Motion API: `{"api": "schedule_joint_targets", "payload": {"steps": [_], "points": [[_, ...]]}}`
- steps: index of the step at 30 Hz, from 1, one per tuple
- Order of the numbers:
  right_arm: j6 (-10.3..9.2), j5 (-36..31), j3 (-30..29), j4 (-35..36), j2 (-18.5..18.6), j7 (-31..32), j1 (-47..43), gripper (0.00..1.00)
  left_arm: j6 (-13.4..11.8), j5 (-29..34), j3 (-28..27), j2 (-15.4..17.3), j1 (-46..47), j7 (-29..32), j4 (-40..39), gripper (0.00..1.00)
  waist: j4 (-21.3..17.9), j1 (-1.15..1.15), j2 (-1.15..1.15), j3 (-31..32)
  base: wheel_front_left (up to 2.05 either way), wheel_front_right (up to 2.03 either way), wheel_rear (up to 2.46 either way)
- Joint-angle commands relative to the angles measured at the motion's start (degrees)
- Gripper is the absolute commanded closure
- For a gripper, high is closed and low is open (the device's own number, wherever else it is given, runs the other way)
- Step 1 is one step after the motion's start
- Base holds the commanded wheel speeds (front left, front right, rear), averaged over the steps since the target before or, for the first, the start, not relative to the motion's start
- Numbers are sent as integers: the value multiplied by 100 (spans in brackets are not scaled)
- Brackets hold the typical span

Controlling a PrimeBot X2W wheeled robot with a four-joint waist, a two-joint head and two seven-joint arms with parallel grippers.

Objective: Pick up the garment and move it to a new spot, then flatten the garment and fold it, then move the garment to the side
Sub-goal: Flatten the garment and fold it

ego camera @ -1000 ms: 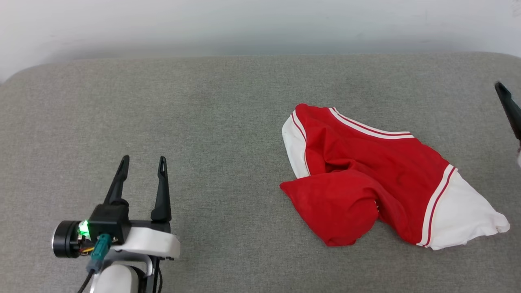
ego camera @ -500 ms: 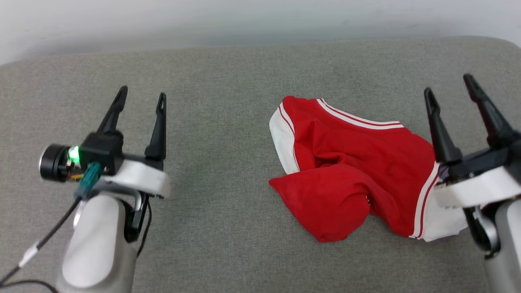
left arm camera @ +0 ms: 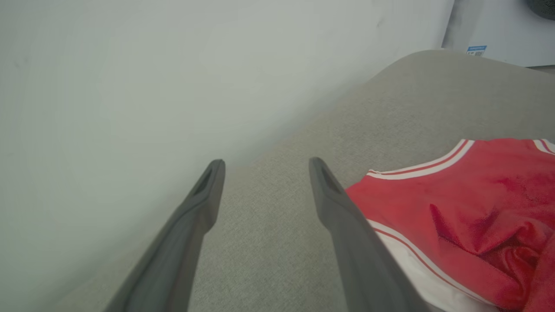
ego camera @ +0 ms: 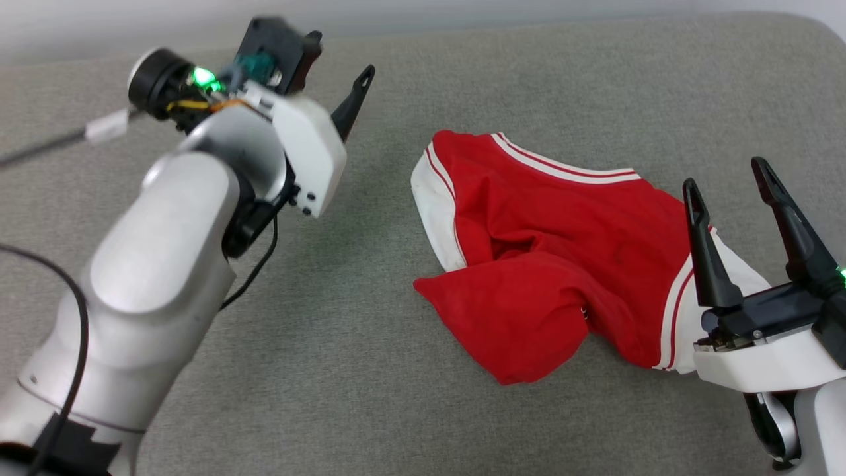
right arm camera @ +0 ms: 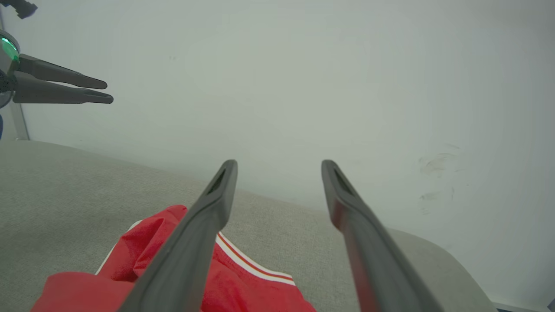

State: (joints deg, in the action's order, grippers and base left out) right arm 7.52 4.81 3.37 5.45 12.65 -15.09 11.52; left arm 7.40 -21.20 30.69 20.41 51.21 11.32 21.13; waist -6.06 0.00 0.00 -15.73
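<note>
Status:

- garment (ego camera: 548, 264): lies crumpled on the grey cushion (ego camera: 396, 370). Not flat. The red body is bunched, with one red flap folded over at its near edge. A white sleeve with red-white striped trim is at each end, one to the robot's left and one to its right. No lettering visible on the upturned side.
- right gripper (ego camera: 726, 172): fingers spread wide, nothing between them. It sits at the garment's right-hand end. In the head view its inner finger (ego camera: 704, 251) overlaps the trim of the right sleeve. Can't tell from that view whether it touches the cloth. In the right wrist view the garment shows low under that same finger, and both fingers point past the garment's far edge toward the pale wall (right arm camera: 303, 86).
- left gripper (left arm camera: 266, 161): also spread wide and empty. It is off the garment's left end and apart from the cloth, toward the far side. In the left wrist view the garment's striped hem and left sleeve sit just beside the right-hand finger (left arm camera: 347, 216), with grey cushion between the two fingers. The right wrist view shows this gripper raised well above the garment, up against the wall.
- left forearm (ego camera: 165, 264): reaches in from the garment's near-left. Green light (ego camera: 201, 76) lit on the wrist, black cable (ego camera: 73, 311) trailing off it.
</note>
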Motion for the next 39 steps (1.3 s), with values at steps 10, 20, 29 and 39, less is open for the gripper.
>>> {"api": "schedule_joint_targets", "payload": {"steps": [10, 20, 29, 39], "points": [[-6, -148, 125, 228, -120, -10, 251, 0, -4, -2134, 2106, 518, 1735, 2457, 71, 0, -404, 0, 0, -677, 0, 0, 0], [-6, -191, 227, 281, -188, -11, 564, 0, -3, -3415, 3569, 722, 2692, 4115, 104, 0, -721, 0, 0, -1340, 0, 0, 0], [-6, -249, 375, 204, -265, -11, 774, 0, -2, -3269, 4322, 814, 2671, 4734, -86, 0, -891, 0, 0, -1633, 0, 0, 0], [-6, -297, 195, 60, -174, -11, 515, 0, -3, -3197, 4269, 1044, 2711, 3867, -598, 100, -418, 0, 0, -1019, 0, 0, 0]]}}
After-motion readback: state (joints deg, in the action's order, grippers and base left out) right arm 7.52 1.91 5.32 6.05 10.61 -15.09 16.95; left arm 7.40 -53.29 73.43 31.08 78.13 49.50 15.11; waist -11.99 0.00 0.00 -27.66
